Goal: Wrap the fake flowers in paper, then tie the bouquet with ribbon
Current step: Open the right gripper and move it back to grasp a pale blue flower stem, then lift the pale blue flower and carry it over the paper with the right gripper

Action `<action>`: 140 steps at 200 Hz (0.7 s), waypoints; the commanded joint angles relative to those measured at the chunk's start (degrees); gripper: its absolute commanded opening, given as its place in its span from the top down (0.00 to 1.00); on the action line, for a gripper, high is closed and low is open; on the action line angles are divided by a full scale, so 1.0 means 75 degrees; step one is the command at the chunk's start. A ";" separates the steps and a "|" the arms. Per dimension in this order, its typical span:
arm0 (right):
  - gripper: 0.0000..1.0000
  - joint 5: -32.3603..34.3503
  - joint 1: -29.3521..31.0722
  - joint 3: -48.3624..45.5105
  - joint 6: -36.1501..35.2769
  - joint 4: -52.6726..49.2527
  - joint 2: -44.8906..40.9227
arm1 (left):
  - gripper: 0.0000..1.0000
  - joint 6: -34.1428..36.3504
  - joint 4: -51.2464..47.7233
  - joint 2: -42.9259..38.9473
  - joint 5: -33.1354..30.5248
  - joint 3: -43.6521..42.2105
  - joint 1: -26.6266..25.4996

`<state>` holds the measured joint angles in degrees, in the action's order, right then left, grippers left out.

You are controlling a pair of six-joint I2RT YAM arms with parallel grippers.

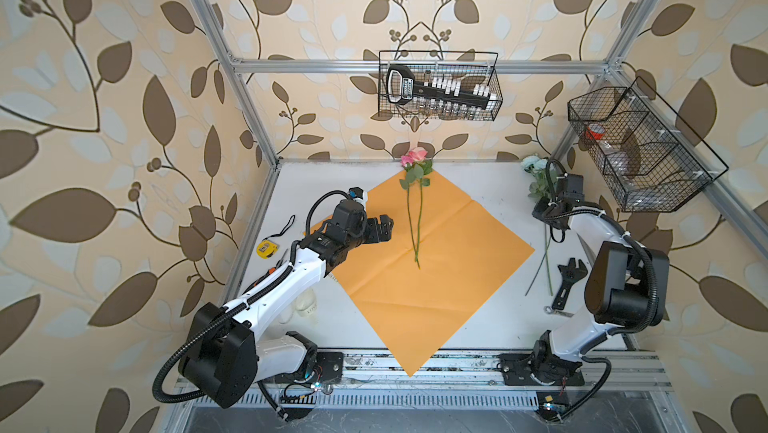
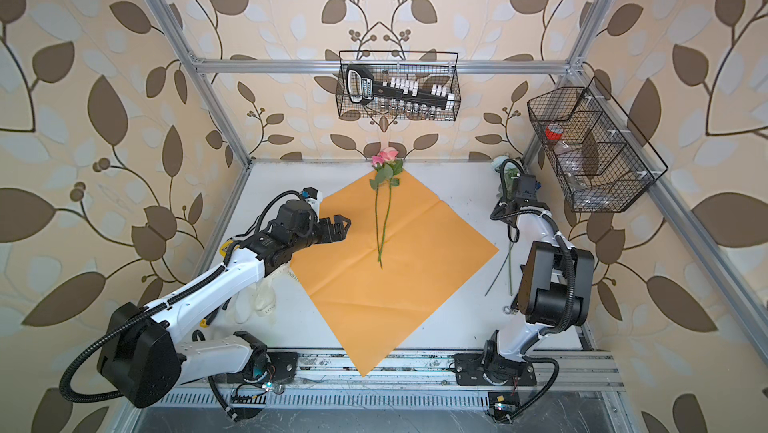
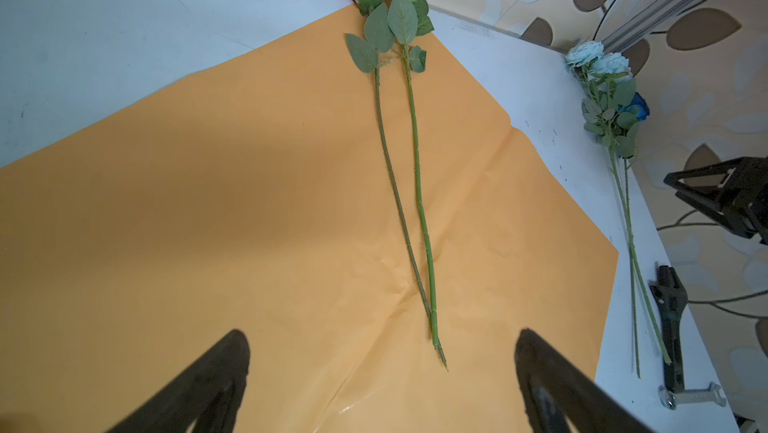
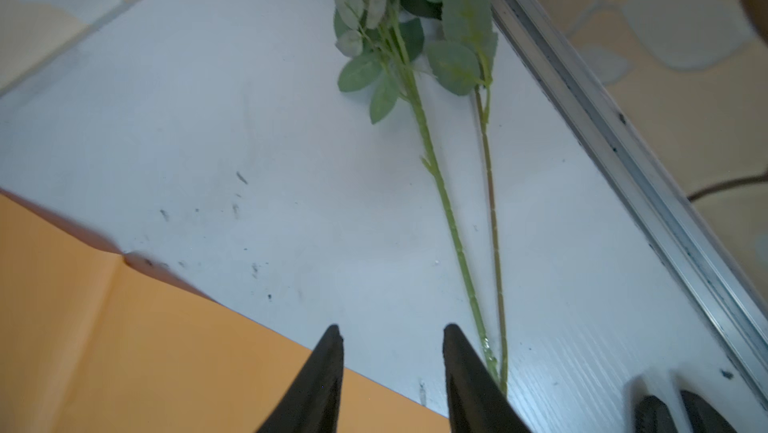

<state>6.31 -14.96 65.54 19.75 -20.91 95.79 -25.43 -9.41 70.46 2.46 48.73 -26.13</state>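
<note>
Left arm reaches low over the orange wrapping paper's left corner, left pincer spread wide, empty. Right arm stretches farther back — right pincer half-parted, empty, beside the pale blue flowers' stems on the bare worktop. Two pink flowers lie along the paper, blooms farthest.

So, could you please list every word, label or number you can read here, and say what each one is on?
"LOVE": dark lettering on the cream ribbon, small but just legible in a top view.
Further lettering on the same ribbon: too blurred to read.
White label on the handle of the black tool in the wire basket: too blurred to read.
Face of the yellow tape measure: too small to read.
</note>
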 commanded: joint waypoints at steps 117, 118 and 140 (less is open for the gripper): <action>0.58 0.0581 -0.0490 0.0392 -0.0290 -0.0199 0.1795 | 0.01 0.0141 0.0280 -0.0128 0.0016 -0.0146 0.0098; 0.58 0.0552 -0.0490 0.0400 -0.0281 -0.0206 0.1827 | 0.01 0.0143 0.0275 -0.0126 0.0014 -0.0146 0.0098; 0.58 0.0178 -0.0490 0.0437 -0.0283 -0.0190 0.2015 | 0.01 0.0138 0.0231 -0.0125 -0.0012 -0.0134 0.0100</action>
<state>9.56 -18.50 67.20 18.09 -20.99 108.71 -25.41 -8.75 70.43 2.55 47.68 -26.13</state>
